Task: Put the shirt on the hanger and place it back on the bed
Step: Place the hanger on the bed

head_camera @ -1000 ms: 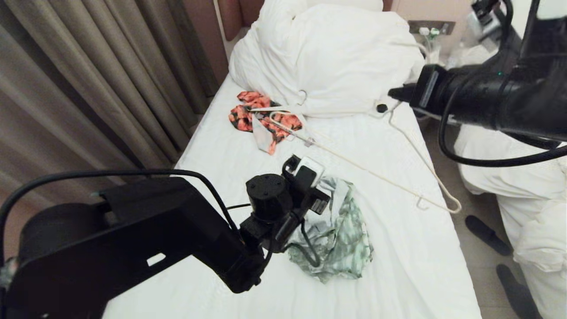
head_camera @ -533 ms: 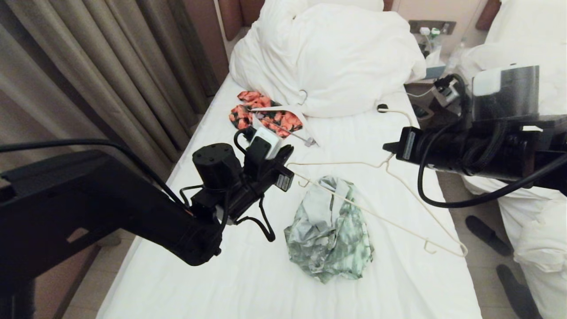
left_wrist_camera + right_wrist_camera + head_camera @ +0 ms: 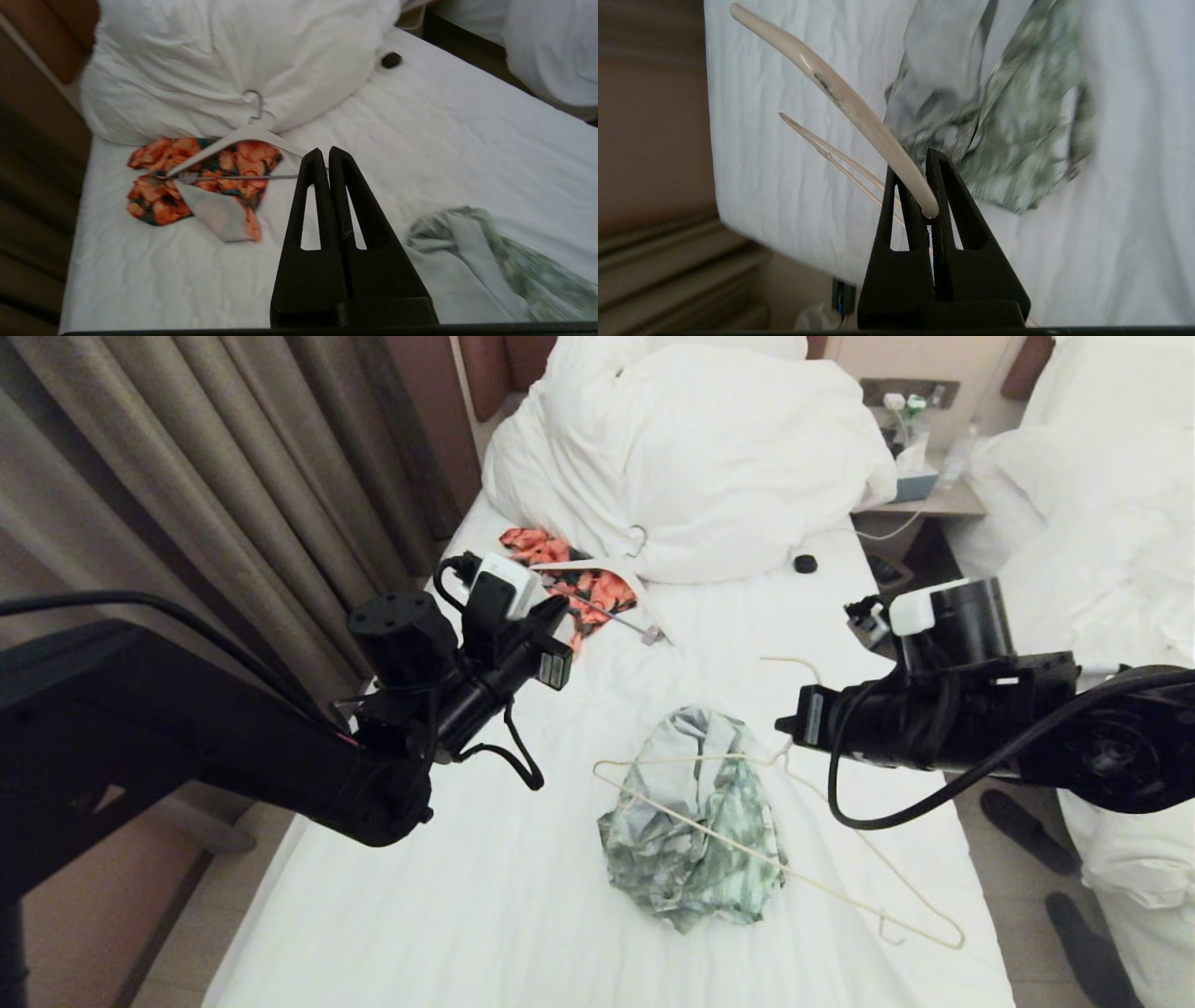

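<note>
One shirt (image 3: 695,821), crumpled on the bed (image 3: 523,915), lies just below the right gripper (image 3: 782,728), which is clamped on the one cream hanger (image 3: 822,882), its frame slanting across the shirt. Left gripper (image 3: 560,607) hangs clenched and empty, left of the shirt. Beyond it: one orange-red garment (image 3: 569,583) under one white hanger (image 3: 243,137), then one duvet heap (image 3: 691,457).

Your left arm (image 3: 280,756) is matte black, boxy links, round capped joint, white camera block on the wrist, looped black cables; your right arm (image 3: 980,719) matches, cylindrical black housing, white cap, thick cable loop beneath; jaws are black tapered wedges with triangular cutouts.
</note>
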Controlling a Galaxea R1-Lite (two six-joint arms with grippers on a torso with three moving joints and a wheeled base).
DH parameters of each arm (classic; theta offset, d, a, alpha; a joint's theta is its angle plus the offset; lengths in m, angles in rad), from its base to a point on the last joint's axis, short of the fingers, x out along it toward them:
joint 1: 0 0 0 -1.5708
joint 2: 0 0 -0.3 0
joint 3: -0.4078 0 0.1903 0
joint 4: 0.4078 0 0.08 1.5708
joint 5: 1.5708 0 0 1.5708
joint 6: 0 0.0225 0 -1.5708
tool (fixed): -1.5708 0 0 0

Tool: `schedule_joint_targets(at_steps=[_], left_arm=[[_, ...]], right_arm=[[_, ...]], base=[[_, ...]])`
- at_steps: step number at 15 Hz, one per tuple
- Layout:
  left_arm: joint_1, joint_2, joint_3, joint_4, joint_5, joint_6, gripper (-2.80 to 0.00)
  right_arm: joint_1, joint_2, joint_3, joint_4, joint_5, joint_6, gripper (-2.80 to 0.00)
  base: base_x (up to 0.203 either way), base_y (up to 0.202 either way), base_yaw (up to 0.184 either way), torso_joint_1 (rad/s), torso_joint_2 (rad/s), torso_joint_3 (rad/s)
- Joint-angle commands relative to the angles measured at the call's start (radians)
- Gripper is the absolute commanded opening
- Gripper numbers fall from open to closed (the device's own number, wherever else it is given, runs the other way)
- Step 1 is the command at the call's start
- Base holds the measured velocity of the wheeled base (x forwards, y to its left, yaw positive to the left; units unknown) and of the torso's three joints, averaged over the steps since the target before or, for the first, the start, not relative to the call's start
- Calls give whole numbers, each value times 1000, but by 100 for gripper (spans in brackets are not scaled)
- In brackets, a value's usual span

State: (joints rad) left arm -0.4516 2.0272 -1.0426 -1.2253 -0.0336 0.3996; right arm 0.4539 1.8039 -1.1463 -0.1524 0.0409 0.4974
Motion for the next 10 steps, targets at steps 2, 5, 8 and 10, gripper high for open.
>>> schedule_joint_targets(at_steps=[2,5,8,10], left_arm=[[13,-1,-11,-3,0,2,-280],[13,-5,-11,-3,0,2,-280],[11,-23,-11,-3,-2,3,-280],[11,-35,-11,-6,-2,2,-280]], right_arm=[[-30,96,5,-28,89,-4,-280],[-89,199,12,-110,157,-88,-280],[-141,281,26,-185,257,-177,-280],[-162,330,28,-191,262,-233,-280]], base=[[0,0,0,0,0,0],[0,0,0,0,0,0],[0,0,0,0,0,0],[0,0,0,0,0,0]])
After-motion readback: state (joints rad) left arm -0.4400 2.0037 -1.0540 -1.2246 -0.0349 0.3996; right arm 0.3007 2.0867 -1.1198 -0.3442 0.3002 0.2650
